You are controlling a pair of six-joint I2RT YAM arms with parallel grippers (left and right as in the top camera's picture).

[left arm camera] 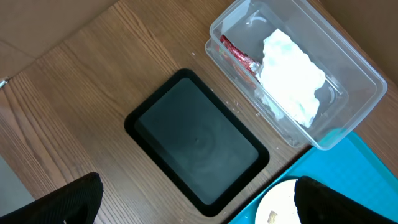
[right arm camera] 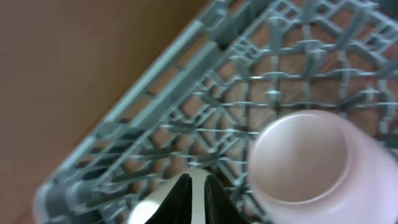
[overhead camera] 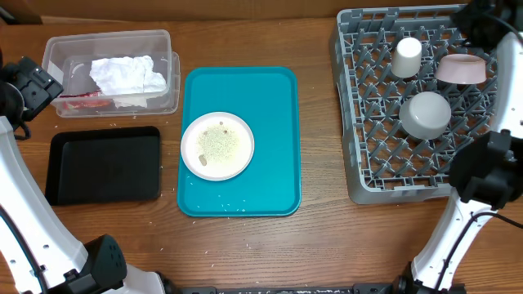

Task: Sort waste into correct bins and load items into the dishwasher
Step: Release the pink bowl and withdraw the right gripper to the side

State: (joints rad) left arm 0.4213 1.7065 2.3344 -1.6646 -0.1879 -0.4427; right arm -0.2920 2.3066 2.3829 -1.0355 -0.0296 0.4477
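Note:
The clear tub (overhead camera: pixel 163 42) holds the crumpled white napkin (overhead camera: pixel 127 75) and the red sauce packet (overhead camera: pixel 86 102); both also show in the left wrist view, napkin (left arm camera: pixel 289 65) and packet (left arm camera: pixel 239 56). The black tray (overhead camera: pixel 105 163) lies in front of the tub. The small white plate (overhead camera: pixel 217 145) with rice grains sits on the teal tray (overhead camera: pixel 274 98). The grey dish rack (overhead camera: pixel 372 155) holds an upturned white cup (overhead camera: pixel 406 57), an upturned grey bowl (overhead camera: pixel 425 114) and a pale pinkish dish (overhead camera: pixel 462 69). My left gripper (left arm camera: pixel 199 208) is open and empty above the black tray (left arm camera: pixel 199 140). My right gripper (right arm camera: pixel 198 193) has its fingers nearly together over the rack (right arm camera: pixel 155 99), beside the pinkish dish (right arm camera: pixel 305 162).
Loose rice grains lie on the teal tray's front part (overhead camera: pixel 237 204) and on the table near the black tray. The rack's rim stands above the table at the right. The right arm overlaps the rack's front right corner.

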